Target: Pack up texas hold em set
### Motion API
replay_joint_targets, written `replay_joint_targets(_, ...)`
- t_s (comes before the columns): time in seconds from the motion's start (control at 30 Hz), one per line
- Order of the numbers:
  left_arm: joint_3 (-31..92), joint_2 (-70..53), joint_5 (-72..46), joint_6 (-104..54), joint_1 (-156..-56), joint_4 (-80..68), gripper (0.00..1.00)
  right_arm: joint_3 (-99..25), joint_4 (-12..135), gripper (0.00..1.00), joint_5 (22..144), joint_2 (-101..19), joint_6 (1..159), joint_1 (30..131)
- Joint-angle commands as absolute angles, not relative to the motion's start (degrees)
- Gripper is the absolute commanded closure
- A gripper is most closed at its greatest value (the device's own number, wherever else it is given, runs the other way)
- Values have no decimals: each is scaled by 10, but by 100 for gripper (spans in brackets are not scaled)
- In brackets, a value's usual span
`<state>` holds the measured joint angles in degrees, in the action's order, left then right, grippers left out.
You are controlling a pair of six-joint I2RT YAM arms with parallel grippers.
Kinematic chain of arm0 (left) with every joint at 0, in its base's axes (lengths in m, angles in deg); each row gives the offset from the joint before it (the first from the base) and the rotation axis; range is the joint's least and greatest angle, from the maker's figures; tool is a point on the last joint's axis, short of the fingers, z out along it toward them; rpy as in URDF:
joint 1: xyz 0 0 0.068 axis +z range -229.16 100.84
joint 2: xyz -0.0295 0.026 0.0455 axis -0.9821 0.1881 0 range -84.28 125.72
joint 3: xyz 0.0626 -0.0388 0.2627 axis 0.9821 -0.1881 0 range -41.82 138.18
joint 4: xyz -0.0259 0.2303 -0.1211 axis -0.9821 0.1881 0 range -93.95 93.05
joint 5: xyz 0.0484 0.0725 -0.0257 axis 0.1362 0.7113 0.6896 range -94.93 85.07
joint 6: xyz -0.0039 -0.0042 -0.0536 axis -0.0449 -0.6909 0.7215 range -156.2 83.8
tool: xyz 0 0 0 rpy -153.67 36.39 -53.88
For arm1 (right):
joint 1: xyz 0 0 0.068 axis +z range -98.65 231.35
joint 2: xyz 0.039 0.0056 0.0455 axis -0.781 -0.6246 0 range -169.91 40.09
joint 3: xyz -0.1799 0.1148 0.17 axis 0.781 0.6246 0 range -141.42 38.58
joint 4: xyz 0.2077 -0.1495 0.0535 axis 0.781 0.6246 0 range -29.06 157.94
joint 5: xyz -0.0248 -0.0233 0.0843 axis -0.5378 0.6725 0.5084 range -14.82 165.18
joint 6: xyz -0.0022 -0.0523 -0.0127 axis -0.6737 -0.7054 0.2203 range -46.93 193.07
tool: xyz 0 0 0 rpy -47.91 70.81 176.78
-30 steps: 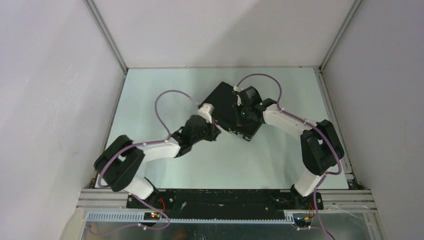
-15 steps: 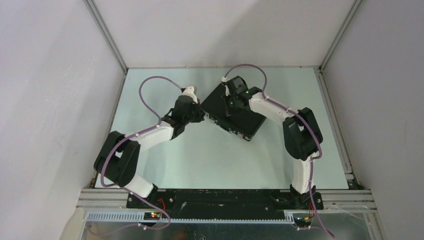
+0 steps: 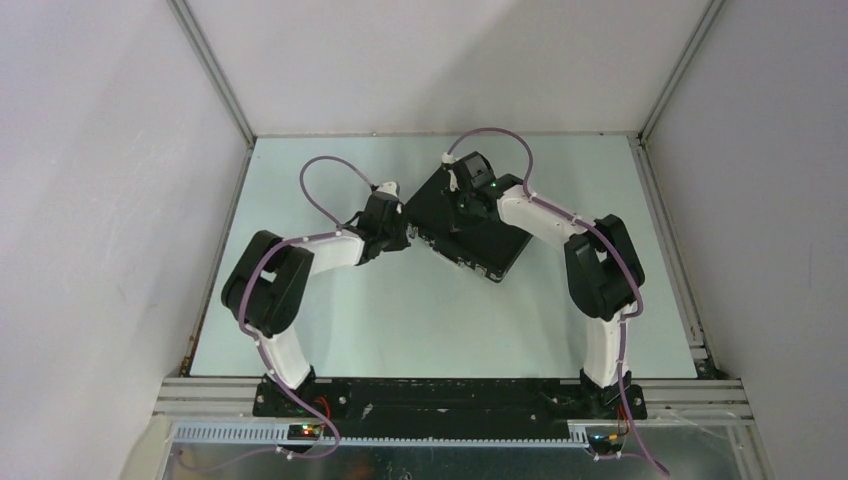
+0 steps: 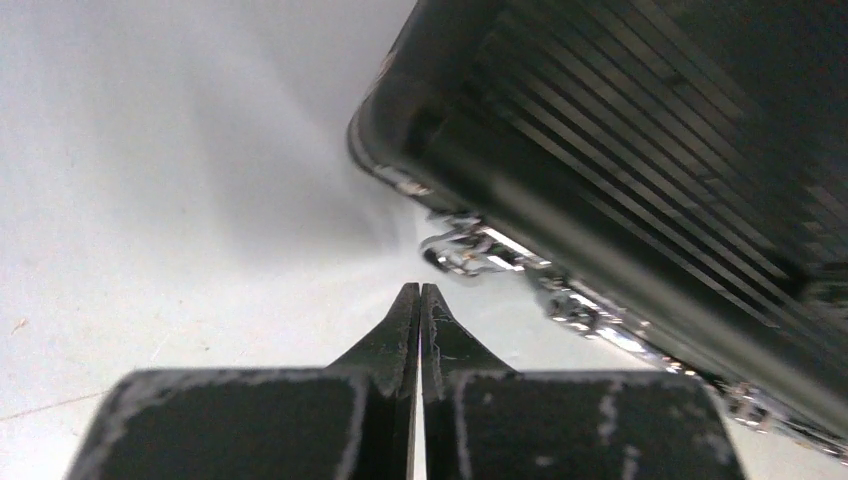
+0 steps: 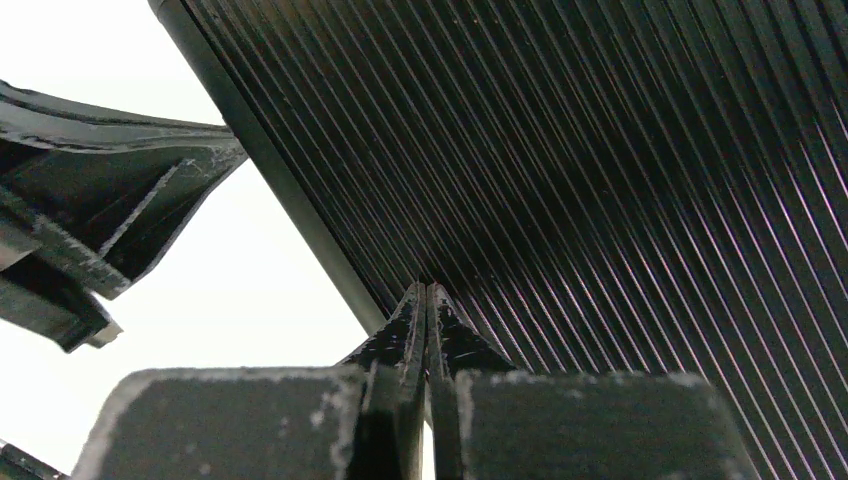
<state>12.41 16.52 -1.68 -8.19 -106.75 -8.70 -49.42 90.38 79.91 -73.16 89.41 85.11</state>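
Observation:
The texas hold em set shows only as a shut black briefcase (image 3: 490, 245) with silver trim, lying askew at the table's far middle; chips, cards and dice are hidden. My left gripper (image 3: 407, 234) is shut and empty beside the case's left edge. In the left wrist view its tips (image 4: 419, 291) hover low over the table, just short of a silver latch (image 4: 472, 251) on the ribbed briefcase (image 4: 650, 130). My right gripper (image 3: 462, 204) is shut on nothing, its tips (image 5: 427, 291) on the ribbed lid (image 5: 600, 150) near the lid's edge.
The pale green table (image 3: 400, 320) is walled by white panels at the left, back and right. In the right wrist view, the left gripper's black fingers (image 5: 110, 210) show just off the case's edge. The right arm's purple cable arches above the case, the left arm's above the table left of it.
The left gripper moved from the case's near-left side up to its left edge, and its elbow folded back. The right gripper slid to the lid's far left, then stayed.

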Motion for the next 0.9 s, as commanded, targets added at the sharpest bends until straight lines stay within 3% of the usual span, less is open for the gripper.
replay_joint_targets(0.0,127,180,16,-78,-1065,-67,100,-480,922,100,789,-755,888,854)
replay_joint_targets(0.57,106,157,3,-70,-1060,-114,100,-452,896,100,788,-736,888,853)
replay_joint_targets(0.87,121,149,69,-68,-1057,-96,100,-440,886,100,780,-727,889,853)
